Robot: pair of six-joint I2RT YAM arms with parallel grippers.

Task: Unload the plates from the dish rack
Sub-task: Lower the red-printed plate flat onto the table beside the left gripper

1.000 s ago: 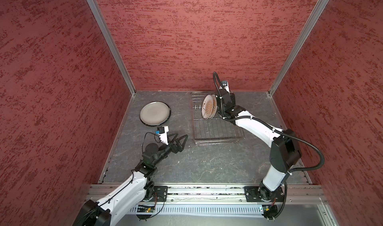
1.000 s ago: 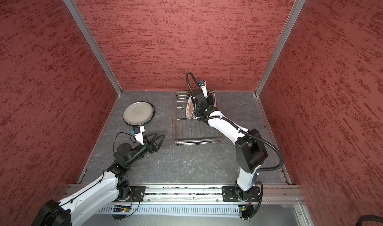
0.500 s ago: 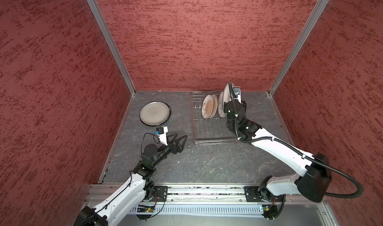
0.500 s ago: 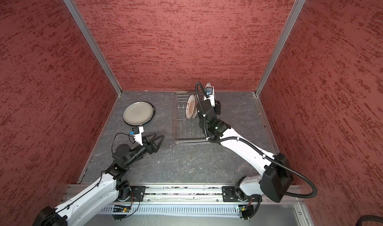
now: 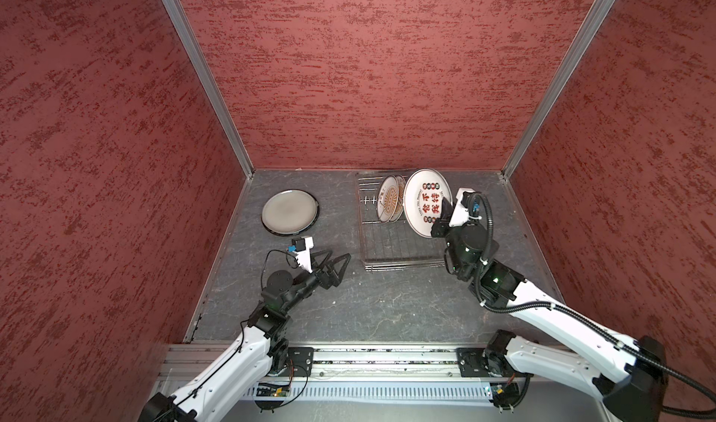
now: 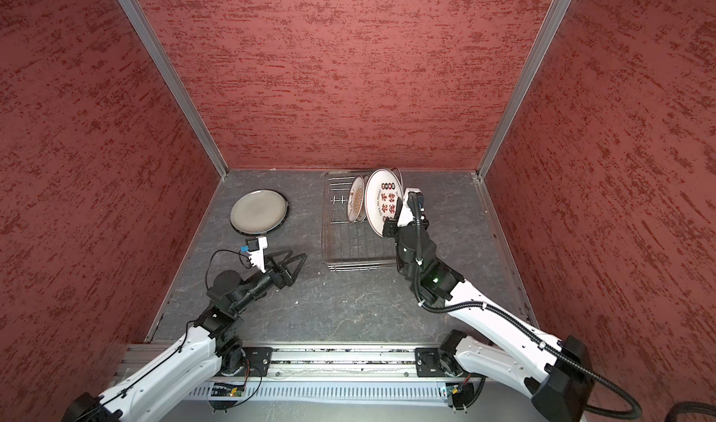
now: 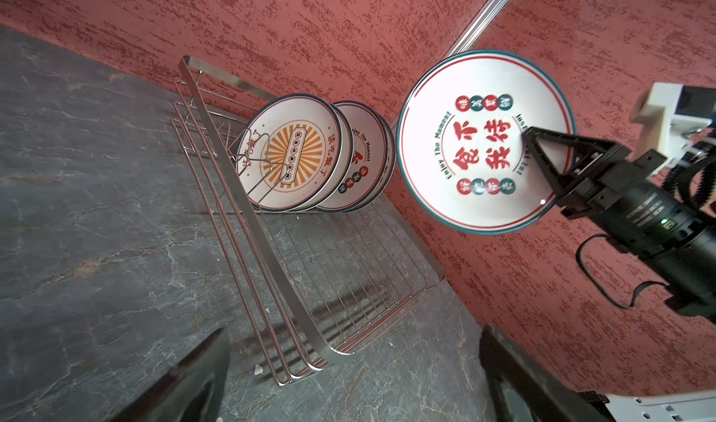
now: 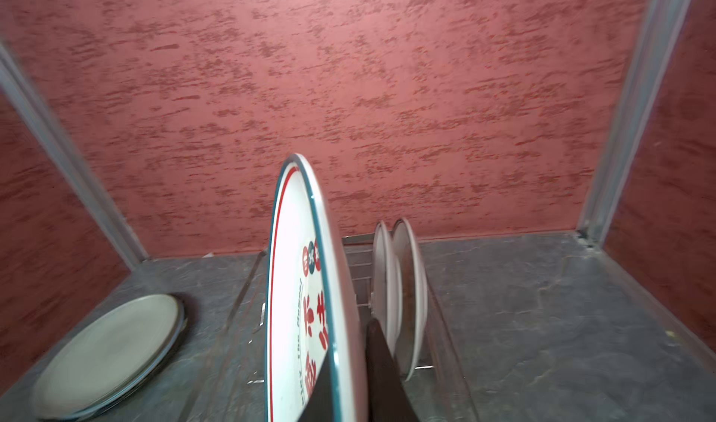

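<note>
My right gripper (image 5: 445, 211) (image 8: 348, 335) is shut on the rim of a white plate with red characters (image 5: 425, 203) (image 6: 381, 203) (image 7: 484, 141) (image 8: 298, 284). It holds this plate on edge in the air above the dish rack's (image 5: 399, 245) (image 6: 352, 245) (image 7: 312, 323) right side. A sunburst plate (image 5: 389, 203) (image 7: 294, 153) and another white plate (image 7: 362, 153) stand upright at the rack's far end. My left gripper (image 5: 341, 259) (image 7: 352, 331) is open and empty, well above the table by the rack's near left corner.
A grey dark-rimmed plate (image 5: 288, 211) (image 6: 259, 211) (image 8: 104, 354) lies flat on the table to the left of the rack. Red walls enclose the table at the back and on both sides. The rack's near half holds no plates.
My right gripper has lifted the red-character plate up out of the rack and drawn it nearer and to the right, as that arm folded back. The left arm has barely moved.
</note>
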